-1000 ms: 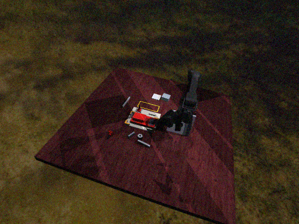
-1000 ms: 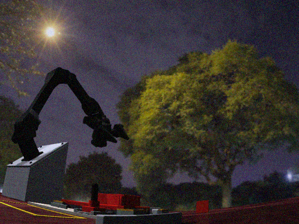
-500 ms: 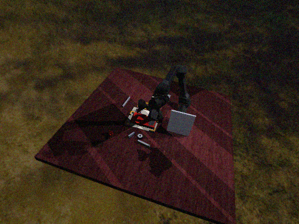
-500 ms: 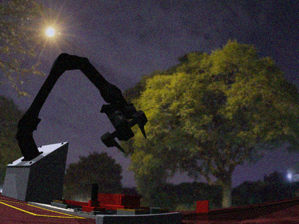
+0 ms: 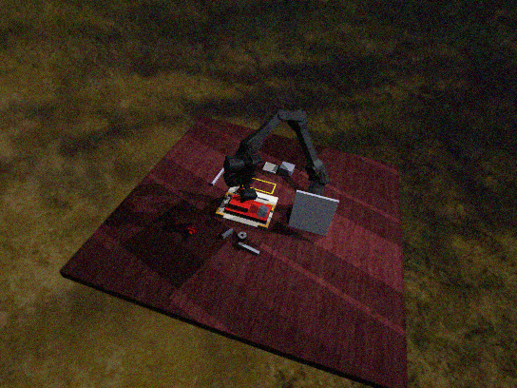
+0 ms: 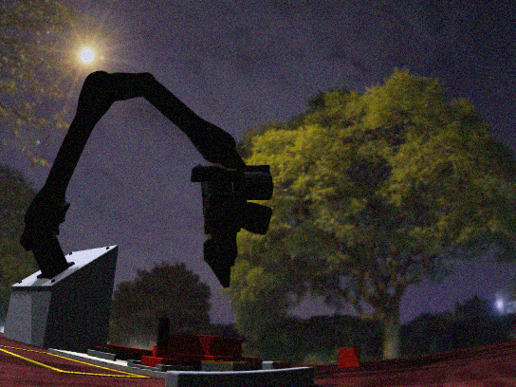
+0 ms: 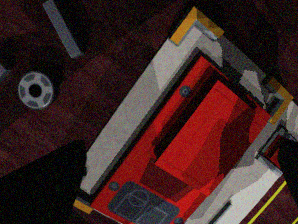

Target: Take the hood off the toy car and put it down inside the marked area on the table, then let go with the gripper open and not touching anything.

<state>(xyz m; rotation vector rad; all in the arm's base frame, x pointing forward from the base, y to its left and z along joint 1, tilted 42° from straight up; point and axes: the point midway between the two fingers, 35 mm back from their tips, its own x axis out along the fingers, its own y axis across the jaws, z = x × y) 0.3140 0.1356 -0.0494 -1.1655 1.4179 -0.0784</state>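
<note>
The toy car's red body (image 5: pixel 265 207) (image 7: pixel 140 156) lies in a white tray (image 5: pixel 238 220) (image 7: pixel 120 115) with orange corners. A raised red block (image 6: pixel 220 344) (image 7: pixel 200 132) on the body looks like the hood; I cannot tell for sure. My gripper (image 6: pixel 226 284) (image 7: pixel 184 150) is open and empty, pointing down above the car, with a clear gap under its fingertips in the exterior view. In the top view the arm hides part of the car. The marked area is a yellow outline (image 5: pixel 264 181) (image 6: pixel 28 359) (image 7: pixel 267 203) beside the tray.
A grey ring (image 5: pixel 241 235) (image 7: pixel 35 90) and grey bars (image 5: pixel 249 248) (image 7: pixel 62 30) lie beside the tray. A small red piece (image 5: pixel 191 230) (image 6: pixel 349 357) lies farther out. Two pale blocks (image 5: pixel 270 166) (image 5: pixel 287 167) stand beyond the outline. The grey arm base (image 5: pixel 314 213) (image 6: pixel 81 301) stands nearby.
</note>
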